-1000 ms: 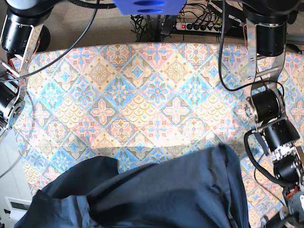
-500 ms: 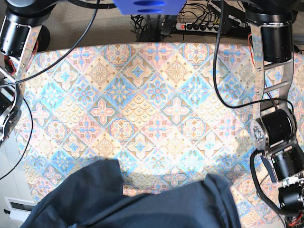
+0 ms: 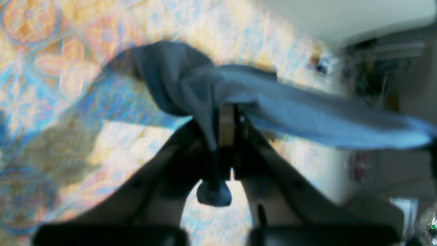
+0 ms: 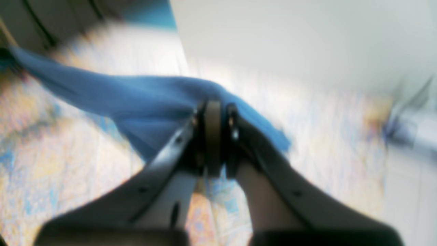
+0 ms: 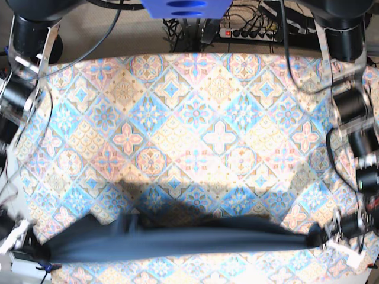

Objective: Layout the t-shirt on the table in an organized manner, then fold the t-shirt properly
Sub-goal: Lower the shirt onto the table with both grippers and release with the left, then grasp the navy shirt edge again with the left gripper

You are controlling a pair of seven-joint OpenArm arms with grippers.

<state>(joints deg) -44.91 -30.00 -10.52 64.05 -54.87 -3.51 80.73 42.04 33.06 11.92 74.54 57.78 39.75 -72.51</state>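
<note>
Left gripper (image 3: pixel 227 118): jaws pressed together on a bunched corner of the t-shirt (image 3: pixel 307 112), a small tail of cloth hanging below the pinch. Right gripper (image 4: pixel 216 126): jaws likewise clamped tight on gathered fabric, the cloth running off to the side toward the other arm

In the base view the t-shirt hangs as a long dark band stretched between the two arms, low over the near edge of the worktop (image 5: pixel 189 130), its shadow on the patterned cloth just behind it. Whether any part touches the surface cannot be told; wrist views are blurred

Handling, as a judgement: soft, light, limp fabric. It sags and folds where unsupported, takes no shape of its own, not fragile. Thin knit may creep out of a small pinch under tension, so a hold on a doubled hem or seam looks safest. Best holds for spreading: two matching corners, shoulders or hem ends, kept level

Count: one t-shirt, one worktop, two grippers, both occupied. Nothing else lies on the patterned cloth; cables and a power strip (image 5: pixel 251 32) sit beyond the far edge
</note>
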